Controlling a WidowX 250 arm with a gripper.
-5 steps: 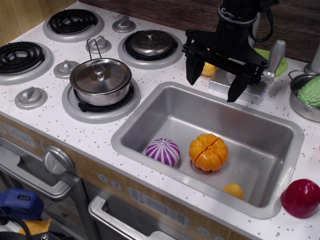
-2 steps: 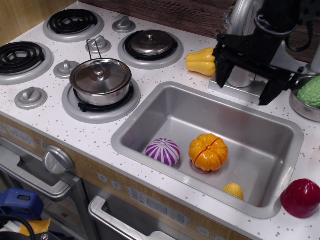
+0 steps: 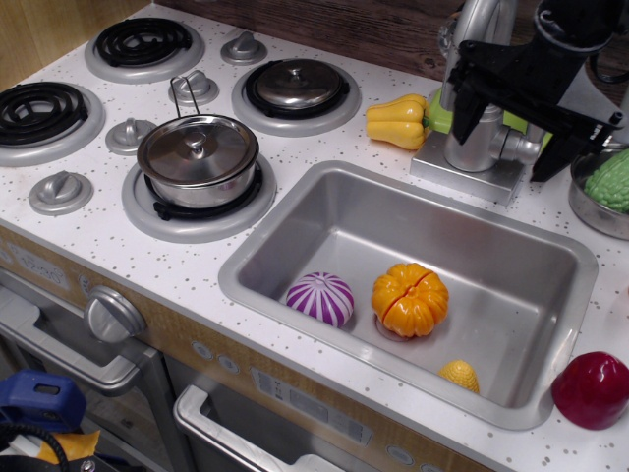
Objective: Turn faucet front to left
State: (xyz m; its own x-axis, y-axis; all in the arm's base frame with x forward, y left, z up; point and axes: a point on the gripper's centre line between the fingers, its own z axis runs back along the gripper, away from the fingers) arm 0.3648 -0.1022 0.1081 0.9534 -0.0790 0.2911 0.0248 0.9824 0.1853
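Note:
The silver-grey faucet (image 3: 472,143) stands on its square base (image 3: 462,175) behind the sink's far rim. Its curved spout (image 3: 479,18) rises to the frame's top edge, and its tip is cut off. A small lever (image 3: 518,147) sticks out on the column's right. My black gripper (image 3: 505,136) hangs open just in front of and above the column. Its left finger (image 3: 460,116) is by the column's left side, and its right finger (image 3: 548,157) is just to the right of the lever. It holds nothing.
The steel sink (image 3: 295,231) holds a purple onion (image 3: 320,298), an orange pumpkin (image 3: 410,299) and a small yellow piece (image 3: 459,375). A yellow squash (image 3: 397,122) lies left of the faucet. A bowl of greens (image 3: 604,187), a red ball (image 3: 591,388), a lidded pot (image 3: 199,157) and the burners stand around.
My gripper has moved right, away from the sink's rim. The faucet column, base and yellow squash, partly hidden a second ago, now show more fully. The jaws stay open.

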